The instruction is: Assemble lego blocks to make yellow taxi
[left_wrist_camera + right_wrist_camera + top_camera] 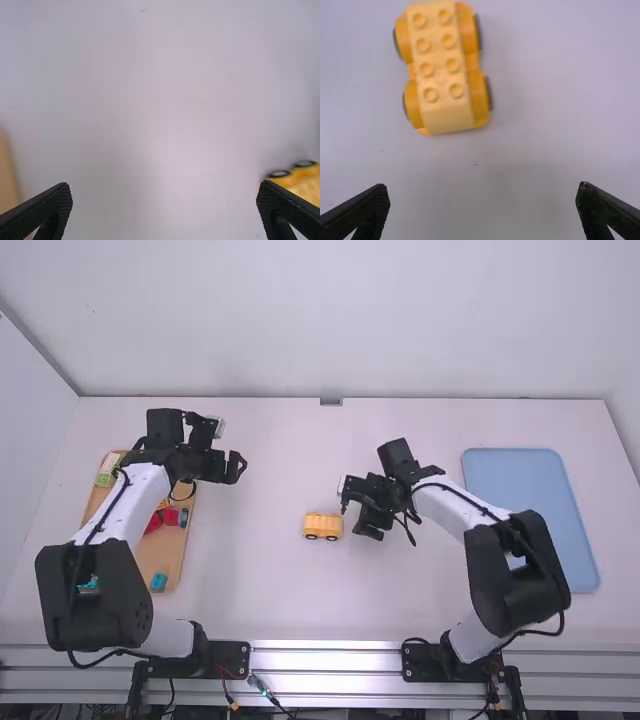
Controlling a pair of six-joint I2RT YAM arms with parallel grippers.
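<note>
My left gripper [236, 468] is over the table just right of the wooden tray. My right gripper [367, 521] stands a little to the right of the yellow car [323, 526], which rests on its wheels mid-table, with studs on top. In the left wrist view, my left gripper [164, 195] is open with nothing between its fingers, and part of the yellow car [303, 183] appears beyond one finger. In the right wrist view, my right gripper [483, 195] is open too, apart from the yellow car [441, 67].
The wooden tray [172, 558] at the left, partly under the left arm, holds red, blue, green and other blocks. A light blue tray [520, 480] lies at the far right, beside the right arm.
</note>
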